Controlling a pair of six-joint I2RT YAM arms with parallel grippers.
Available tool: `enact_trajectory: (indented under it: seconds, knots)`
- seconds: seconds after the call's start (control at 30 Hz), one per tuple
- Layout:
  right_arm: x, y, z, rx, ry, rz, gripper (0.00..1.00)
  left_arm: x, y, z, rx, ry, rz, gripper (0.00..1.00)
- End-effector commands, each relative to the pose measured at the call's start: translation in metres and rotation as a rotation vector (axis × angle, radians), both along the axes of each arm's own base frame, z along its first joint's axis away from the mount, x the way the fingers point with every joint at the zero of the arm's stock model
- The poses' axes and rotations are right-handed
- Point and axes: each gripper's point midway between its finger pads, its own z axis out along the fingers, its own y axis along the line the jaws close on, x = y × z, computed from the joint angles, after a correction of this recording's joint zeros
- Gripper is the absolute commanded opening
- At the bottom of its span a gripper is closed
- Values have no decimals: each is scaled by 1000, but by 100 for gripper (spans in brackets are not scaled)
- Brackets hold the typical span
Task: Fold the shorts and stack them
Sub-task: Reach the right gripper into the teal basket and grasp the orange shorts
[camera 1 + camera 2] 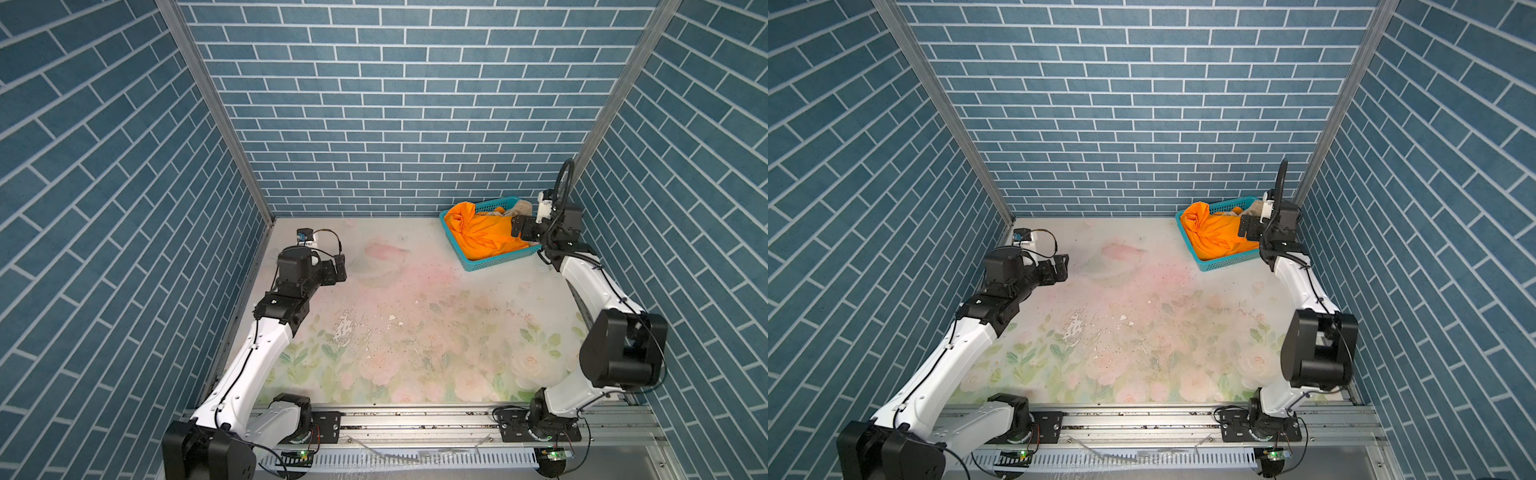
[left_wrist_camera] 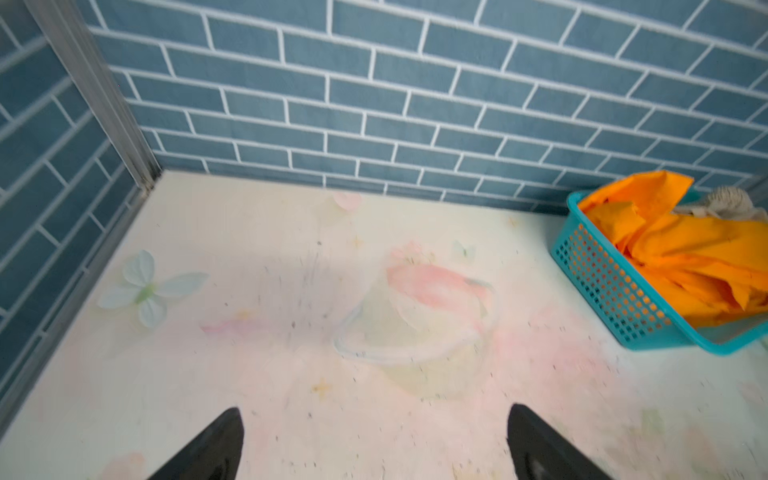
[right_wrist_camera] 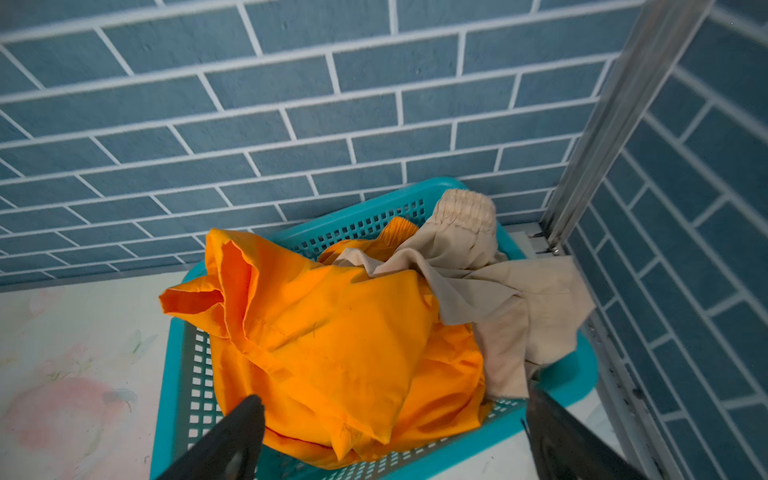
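— Where are the shorts?

— Both pairs lie crumpled in the teal basket [image 3: 168,374], upper right of the table [image 1: 415,291] in both top views. In the right wrist frame the orange shorts [image 3: 332,340] are heaped mid-frame, with the beige shorts [image 3: 498,291] draped to their right.

— Grippers?

— My right gripper [image 3: 392,395] hangs over the orange heap, jaws spread wide, gripping nothing. My left gripper [image 2: 374,409] is equally wide and empty.

— Handling?

— Light, limp cloth, I judge; it will sag and snag. I'd pinch the gathered waistband, the firmest part.

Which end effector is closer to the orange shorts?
Right. The right end effector is at the basket beside the orange shorts; the left end effector is far across the table.
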Motion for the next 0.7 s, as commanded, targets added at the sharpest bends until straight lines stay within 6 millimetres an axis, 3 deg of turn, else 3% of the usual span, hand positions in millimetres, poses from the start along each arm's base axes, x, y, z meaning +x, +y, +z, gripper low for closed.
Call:
enact_trajectory:
  seconds: [0.0, 0.2, 0.33, 0.4, 0.5, 0.67]
  knots:
    - [13, 13, -34, 77, 126, 57, 96, -18, -8, -15, -25, 131, -32, 100]
    - [39, 10, -68, 111, 182, 20, 91, -27, -14, -16, -42, 156, -70, 100]
    - [50, 30, -78, 218, 190, 100, 71, -30, -19, -12, -55, 153, -93, 100]
    - [54, 39, -75, 263, 178, 141, 45, -31, -18, -9, -51, 148, -95, 100]
    - [54, 49, -52, 304, 137, 178, 1, -32, -18, -6, -40, 148, -99, 100]
    - [27, 74, 18, 295, 54, 261, 0, -32, -17, 2, -27, 148, -103, 100]
